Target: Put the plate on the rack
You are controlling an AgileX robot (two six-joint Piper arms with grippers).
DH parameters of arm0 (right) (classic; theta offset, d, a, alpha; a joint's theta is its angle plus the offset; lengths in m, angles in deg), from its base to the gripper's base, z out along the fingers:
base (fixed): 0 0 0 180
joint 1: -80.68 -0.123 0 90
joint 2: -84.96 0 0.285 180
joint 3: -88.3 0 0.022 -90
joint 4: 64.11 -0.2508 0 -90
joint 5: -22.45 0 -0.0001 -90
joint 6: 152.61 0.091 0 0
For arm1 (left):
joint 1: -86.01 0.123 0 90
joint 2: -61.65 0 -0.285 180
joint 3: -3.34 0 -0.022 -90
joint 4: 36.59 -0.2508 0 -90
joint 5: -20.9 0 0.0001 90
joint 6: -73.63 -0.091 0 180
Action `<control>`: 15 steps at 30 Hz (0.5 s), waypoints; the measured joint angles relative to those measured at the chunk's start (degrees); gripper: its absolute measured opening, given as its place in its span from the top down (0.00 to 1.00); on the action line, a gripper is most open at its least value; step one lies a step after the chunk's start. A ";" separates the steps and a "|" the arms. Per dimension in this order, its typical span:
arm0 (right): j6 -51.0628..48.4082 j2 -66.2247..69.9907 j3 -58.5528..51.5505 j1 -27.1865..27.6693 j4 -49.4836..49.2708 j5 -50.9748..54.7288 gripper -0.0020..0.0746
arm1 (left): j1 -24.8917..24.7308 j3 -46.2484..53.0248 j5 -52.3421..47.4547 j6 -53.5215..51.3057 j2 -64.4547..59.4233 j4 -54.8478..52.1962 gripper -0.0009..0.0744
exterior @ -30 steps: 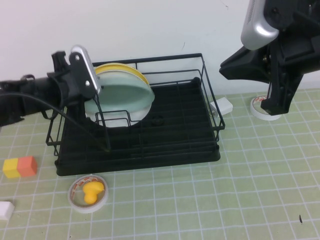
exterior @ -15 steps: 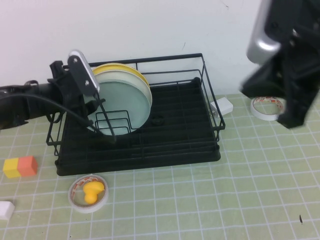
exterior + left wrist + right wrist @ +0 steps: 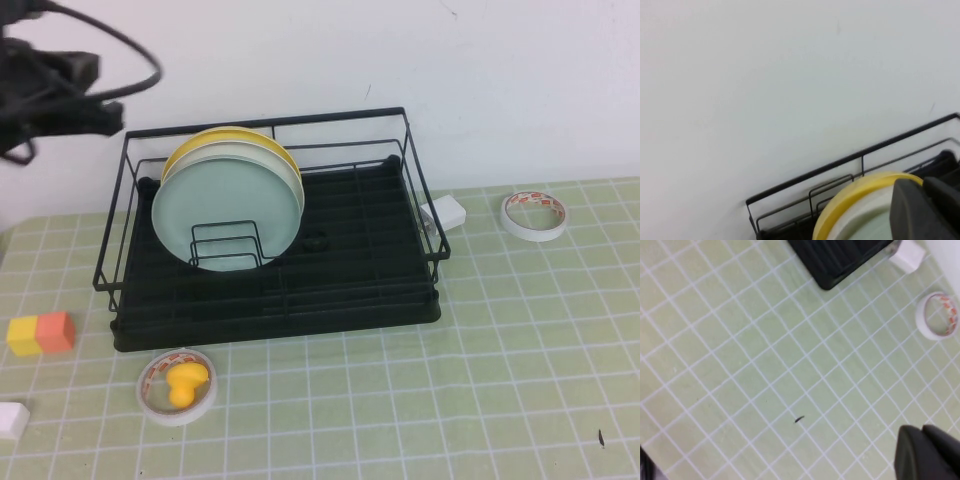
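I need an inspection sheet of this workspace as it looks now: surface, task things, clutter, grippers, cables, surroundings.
Surface: green grid mat.
Task things: mint plate stands on edge in the black rack, in front of a white plate and a yellow plate.
Clutter: tape roll right of the rack; white block beside it; tape ring with a yellow toy inside; orange and yellow blocks; white piece.
Grippers: left gripper raised above the rack's left end; right gripper over the mat, holding nothing.
Cables: black cable on the left arm.
Surroundings: white wall.
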 joint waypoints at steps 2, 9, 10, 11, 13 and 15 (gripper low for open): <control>1.40 -5.14 -5.25 0.00 0.00 -3.16 0.98 | 0.00 3.14 0.26 1.07 5.21 -0.53 0.98; 9.02 -22.45 -27.37 0.00 0.00 -17.85 0.98 | 0.00 17.52 1.41 5.54 23.18 -0.89 0.99; 9.76 -25.00 -30.65 0.00 0.00 -19.37 0.98 | 0.00 19.99 1.49 6.24 25.91 -0.89 0.99; 10.73 -27.46 -33.74 0.00 0.00 -21.20 0.98 | 0.00 22.03 1.49 6.87 28.57 -0.89 0.99; 12.29 -31.43 -38.82 0.00 0.00 -24.08 0.98 | 0.00 27.17 1.49 7.92 33.61 -0.30 0.99; 13.48 -35.34 -43.63 0.00 -0.12 -26.74 0.98 | 0.00 31.72 1.49 8.58 38.09 1.37 0.99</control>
